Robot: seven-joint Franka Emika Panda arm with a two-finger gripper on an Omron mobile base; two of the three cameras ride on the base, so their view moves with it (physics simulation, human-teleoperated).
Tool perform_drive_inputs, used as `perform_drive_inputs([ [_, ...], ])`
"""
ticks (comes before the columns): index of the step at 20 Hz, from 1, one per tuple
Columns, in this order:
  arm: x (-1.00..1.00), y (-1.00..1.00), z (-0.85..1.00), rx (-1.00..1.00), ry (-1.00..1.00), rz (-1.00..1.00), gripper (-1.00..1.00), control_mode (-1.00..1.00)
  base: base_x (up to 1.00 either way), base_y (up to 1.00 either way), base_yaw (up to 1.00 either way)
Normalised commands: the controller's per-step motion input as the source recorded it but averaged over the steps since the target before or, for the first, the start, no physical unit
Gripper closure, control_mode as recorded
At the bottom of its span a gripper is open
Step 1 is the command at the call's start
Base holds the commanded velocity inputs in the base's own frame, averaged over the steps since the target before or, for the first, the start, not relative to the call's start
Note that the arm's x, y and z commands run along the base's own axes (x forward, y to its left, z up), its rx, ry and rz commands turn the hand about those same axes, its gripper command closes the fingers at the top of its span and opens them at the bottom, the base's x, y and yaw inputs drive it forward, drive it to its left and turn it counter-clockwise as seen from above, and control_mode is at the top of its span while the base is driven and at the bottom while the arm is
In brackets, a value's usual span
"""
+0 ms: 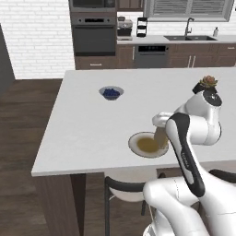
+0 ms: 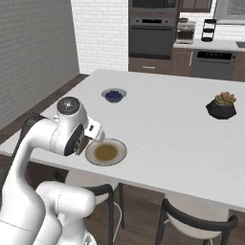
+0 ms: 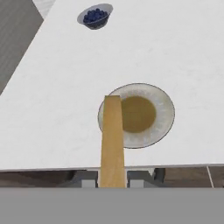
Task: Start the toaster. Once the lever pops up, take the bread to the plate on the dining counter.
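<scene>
The hand grips the bread edge-on between narrow jaws, its long axis pointing away from the hand toward the plate. The slice hangs above the plate's near rim, at the table's near edge, slightly left of the plate's centre.

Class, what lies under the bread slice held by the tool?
Under the bread lies the left part of the plate and white dining counter. The plate's covered strip cannot be seen.
</scene>
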Motion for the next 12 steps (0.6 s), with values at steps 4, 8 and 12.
perform_drive_inputs([
  [4, 0.77, 0.0, -0.38, 0.08, 0.02, 0.0, 1.0, -1.0, 0.0, 0.0, 0.0],
  [8, 0.64, -0.02, -0.41, 0.0, 0.01, 0.0, 1.0, -1.0, 0.0, 0.0, 0.0],
  [12, 0.38, 0.0, -0.36, 0.02, 0.09, 0.0, 1.0, -1.0, 0.0, 0.0, 0.0],
])
